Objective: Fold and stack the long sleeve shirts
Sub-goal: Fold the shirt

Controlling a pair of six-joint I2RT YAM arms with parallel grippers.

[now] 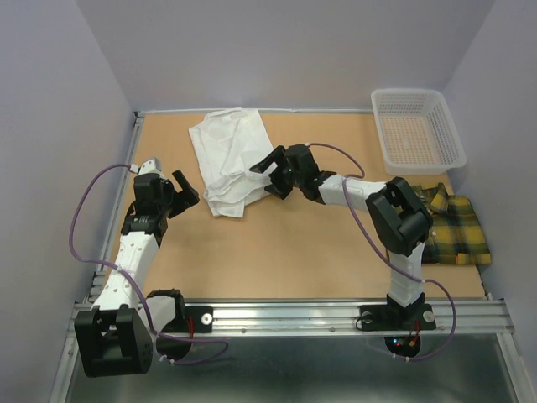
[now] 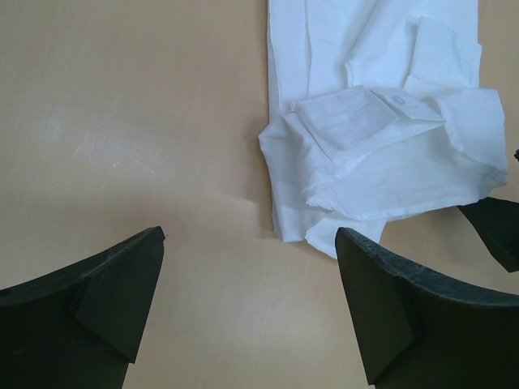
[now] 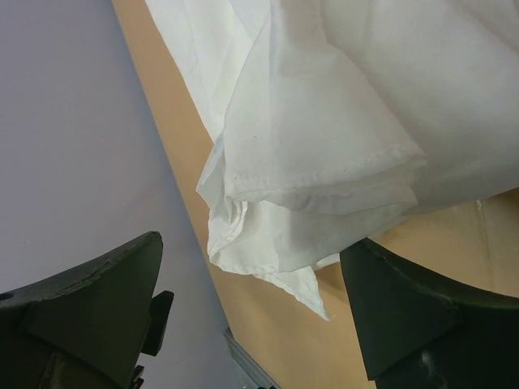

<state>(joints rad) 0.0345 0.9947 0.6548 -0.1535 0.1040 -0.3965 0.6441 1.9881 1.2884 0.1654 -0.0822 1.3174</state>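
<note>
Both grippers are wide open right now. The left gripper (image 2: pixel 251 279) has its fingers (image 2: pixel 122 284) spread well apart and holds nothing, just bare table (image 1: pixel 294 252) under it, with the white shirt (image 1: pixel 226 151) near its right finger. The right gripper (image 1: pixel 270 175) is also spread wide at the shirt's right edge. In the wrist view a folded bit of cloth sits in the gap, not clamped, and I can't tell if it touches. Count: two shirts, the crumpled white one back-left and a plaid shirt (image 1: pixel 453 227) at the right edge, plus one mesh basket (image 1: pixel 449 138) behind the plaid.
</note>
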